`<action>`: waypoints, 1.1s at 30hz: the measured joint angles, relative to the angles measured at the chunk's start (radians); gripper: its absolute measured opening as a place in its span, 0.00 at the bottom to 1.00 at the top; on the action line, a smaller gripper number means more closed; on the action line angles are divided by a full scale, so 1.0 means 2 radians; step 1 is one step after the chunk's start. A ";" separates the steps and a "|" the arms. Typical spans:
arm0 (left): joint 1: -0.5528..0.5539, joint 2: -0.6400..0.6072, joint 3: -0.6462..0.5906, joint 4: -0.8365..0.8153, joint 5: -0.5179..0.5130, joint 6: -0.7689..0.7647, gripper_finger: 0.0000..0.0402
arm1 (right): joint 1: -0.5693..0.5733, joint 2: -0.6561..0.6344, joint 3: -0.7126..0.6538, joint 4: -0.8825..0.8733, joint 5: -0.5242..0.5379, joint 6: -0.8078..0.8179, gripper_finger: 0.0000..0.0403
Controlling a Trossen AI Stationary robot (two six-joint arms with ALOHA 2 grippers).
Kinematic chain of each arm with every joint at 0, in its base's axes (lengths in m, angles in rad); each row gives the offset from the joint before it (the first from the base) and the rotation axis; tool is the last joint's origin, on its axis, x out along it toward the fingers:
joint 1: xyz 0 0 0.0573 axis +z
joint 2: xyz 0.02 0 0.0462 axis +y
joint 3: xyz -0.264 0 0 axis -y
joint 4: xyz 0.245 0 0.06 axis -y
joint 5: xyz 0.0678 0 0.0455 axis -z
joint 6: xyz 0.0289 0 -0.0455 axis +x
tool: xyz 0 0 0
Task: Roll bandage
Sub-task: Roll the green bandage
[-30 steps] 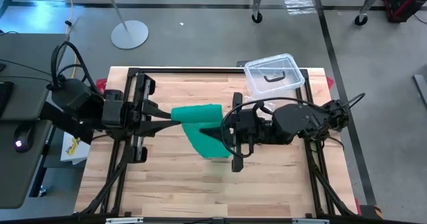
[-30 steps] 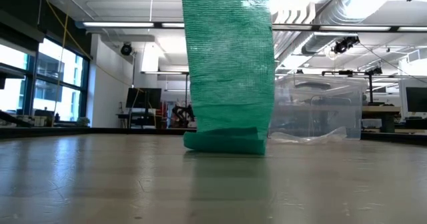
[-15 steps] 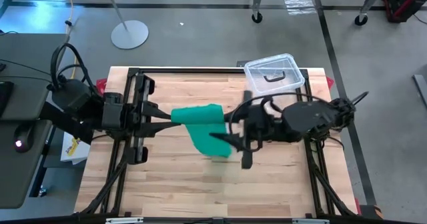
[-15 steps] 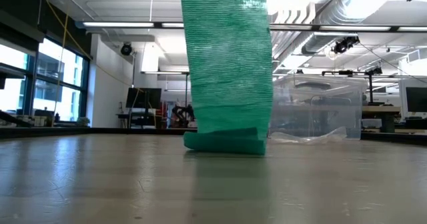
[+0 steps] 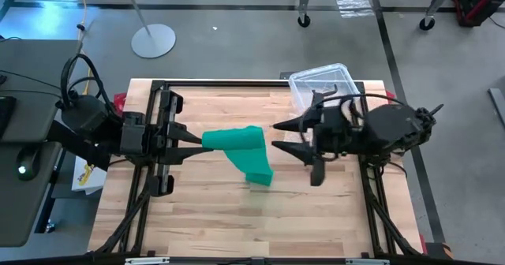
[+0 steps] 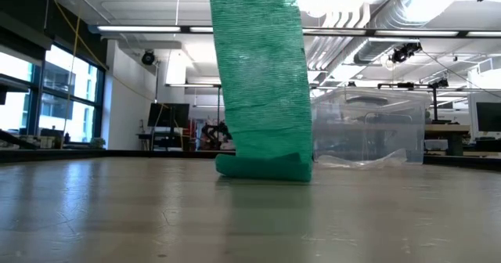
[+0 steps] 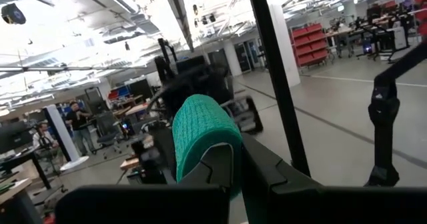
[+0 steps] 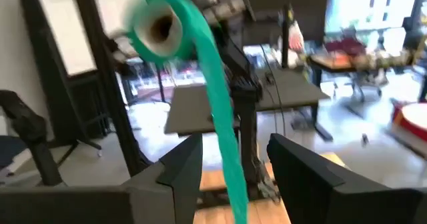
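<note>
The green bandage is partly wound into a roll (image 5: 233, 137), held above the table in my left gripper (image 5: 197, 139). Its loose strip (image 6: 258, 75) hangs down from the roll, and its folded lower end (image 6: 262, 167) lies on the wooden table (image 5: 197, 210). My right gripper (image 5: 276, 136) is open. It is level with the roll, on its right-hand side, and touches nothing. In the right wrist view the roll (image 8: 157, 27) and the strip (image 8: 223, 137) show ahead of the open fingers. My left gripper pinches the roll's near end (image 7: 200, 151) between its two fingers. It comes in level from the table's left side, along the roll's axis. The roll is lifted clear and lies level. The strip hangs from it down to the table.
A clear plastic box with a black handle (image 5: 323, 87) stands at the table's far right, behind my right arm; it also shows in the low view (image 6: 376, 130). The black frame rails (image 5: 162, 139) run along the table's sides. Bare wood lies toward the near edge.
My right gripper has let go of the hanging strip, drawn back toward the table's right edge, turned about its wrist and opened. The strip's upper part has swung a little; its lower end has stayed on the table.
</note>
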 joint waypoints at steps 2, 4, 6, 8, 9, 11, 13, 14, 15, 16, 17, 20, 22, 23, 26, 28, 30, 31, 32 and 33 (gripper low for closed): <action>0.000 0.000 0.000 -0.007 0.000 0.000 0.02 | 0.008 -0.001 0.000 0.031 -0.001 -0.013 0.41; 0.000 0.000 0.000 -0.018 0.000 0.000 0.02 | 0.016 0.000 0.000 0.058 -0.003 -0.018 0.41; 0.000 0.000 0.000 -0.030 0.000 0.008 0.02 | 0.020 0.000 0.000 0.073 -0.014 -0.017 0.41; 0.000 0.000 0.000 -0.045 0.000 0.019 0.02 | 0.020 0.000 0.000 0.079 -0.029 -0.016 0.41; 0.000 0.000 0.000 -0.053 0.000 0.026 0.02 | 0.020 0.000 0.000 0.082 -0.032 -0.012 0.41; 0.000 0.000 0.000 -0.065 -0.001 0.041 0.02 | 0.020 0.000 0.000 0.083 -0.035 0.008 0.41; 0.000 0.000 0.000 -0.078 -0.001 0.053 0.02 | 0.018 0.000 0.000 0.081 -0.036 0.030 0.41; 0.000 0.000 0.000 -0.083 -0.001 0.056 0.02 | 0.016 0.000 0.000 0.079 -0.036 0.039 0.41; 0.000 0.000 0.000 -0.085 -0.002 0.057 0.02 | 0.015 0.000 0.000 0.076 -0.036 0.040 0.41; 0.000 0.000 0.000 -0.086 -0.005 0.057 0.02 | 0.014 0.000 0.000 0.072 -0.036 0.039 0.41; 0.000 0.000 0.000 -0.086 -0.007 0.058 0.02 | 0.014 0.000 0.000 0.072 -0.036 0.039 0.41; 0.000 0.000 0.000 -0.086 -0.009 0.066 0.02 | 0.014 -0.001 0.000 0.072 -0.036 0.038 0.43; 0.000 0.000 0.000 -0.086 -0.009 0.070 0.02 | 0.014 -0.003 0.000 0.069 -0.041 0.044 0.45; 0.000 0.000 0.000 -0.086 -0.009 0.070 0.02 | 0.012 -0.004 0.000 0.068 -0.045 0.048 0.47; 0.000 0.000 0.000 -0.086 -0.009 0.070 0.02 | 0.011 -0.008 0.000 0.060 -0.056 0.052 0.55; 0.000 0.000 0.000 -0.086 -0.009 0.070 0.02 | 0.009 -0.008 0.000 0.056 -0.059 0.060 0.60; 0.000 0.000 0.000 -0.086 -0.009 0.070 0.02 | 0.006 -0.008 0.000 0.049 -0.077 0.068 0.64; 0.000 0.000 0.000 -0.086 -0.009 0.070 0.02 | 0.005 -0.008 0.000 0.041 -0.089 0.071 0.65; 0.000 0.000 0.000 -0.086 -0.009 0.069 0.02 | 0.003 -0.007 0.000 0.034 -0.101 0.073 0.65; 0.000 0.000 0.000 -0.086 -0.009 0.069 0.02 | 0.001 -0.007 0.001 0.025 -0.110 0.074 0.66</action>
